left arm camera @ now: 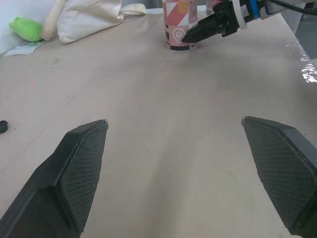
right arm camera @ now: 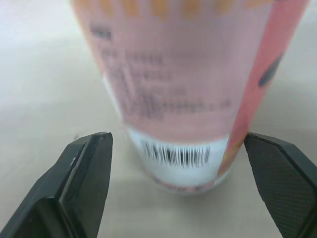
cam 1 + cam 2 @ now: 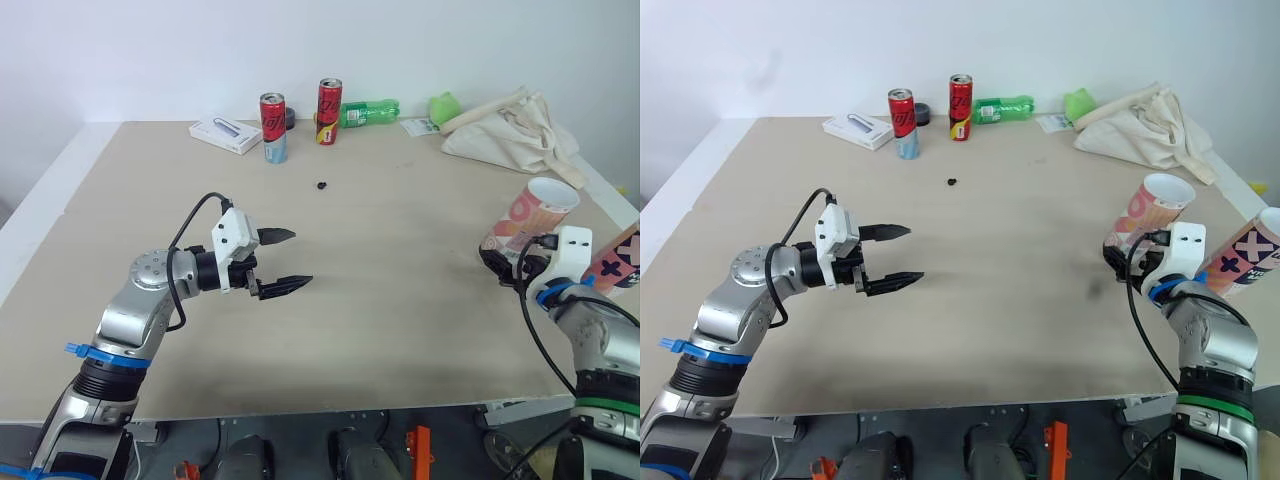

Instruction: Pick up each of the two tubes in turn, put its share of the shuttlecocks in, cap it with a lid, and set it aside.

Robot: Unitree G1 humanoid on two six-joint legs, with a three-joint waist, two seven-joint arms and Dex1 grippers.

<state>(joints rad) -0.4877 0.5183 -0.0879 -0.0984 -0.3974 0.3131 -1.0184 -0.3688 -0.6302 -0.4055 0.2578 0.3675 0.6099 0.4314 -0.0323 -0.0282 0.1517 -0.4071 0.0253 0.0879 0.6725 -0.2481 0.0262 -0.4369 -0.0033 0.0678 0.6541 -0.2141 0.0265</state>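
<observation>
Left gripper (image 3: 297, 258): hangs over the left half of the tan table (image 3: 400, 320), well apart from everything else. Black fingers spread wide, nothing between them. Points across toward the right side. Right gripper (image 3: 497, 262): sits low near the right edge of the table, right at the foot of the pink tube (image 3: 530, 215). Loose as well, with one black finger (image 2: 84, 183) on each side of the tube's bottom and a bit of table showing in the gap on both sides, so no squeeze on it. Pink tube: stands on its base, open mouth up, white inside, pink and orange shapes all round, a barcode near the bottom in the right wrist view. Second tube (image 3: 620, 258): just beside the first, farther right, pink with dark crosses, open at the top too, foot hidden behind the right arm. At the far end of the table, well apart from both grippers: two red drink cans (image 3: 272, 118), close together, then a green bottle (image 3: 368, 112) lying on its side, a flat white box (image 3: 225, 135) to the left of the cans, and a pale cloth bag (image 3: 510, 130) slumped in the far right corner with a bright green lump (image 3: 445, 105) next to it. In front of the cans, alone on the bare wood: one tiny black bit (image 3: 322, 186), too small to tell what.
</observation>
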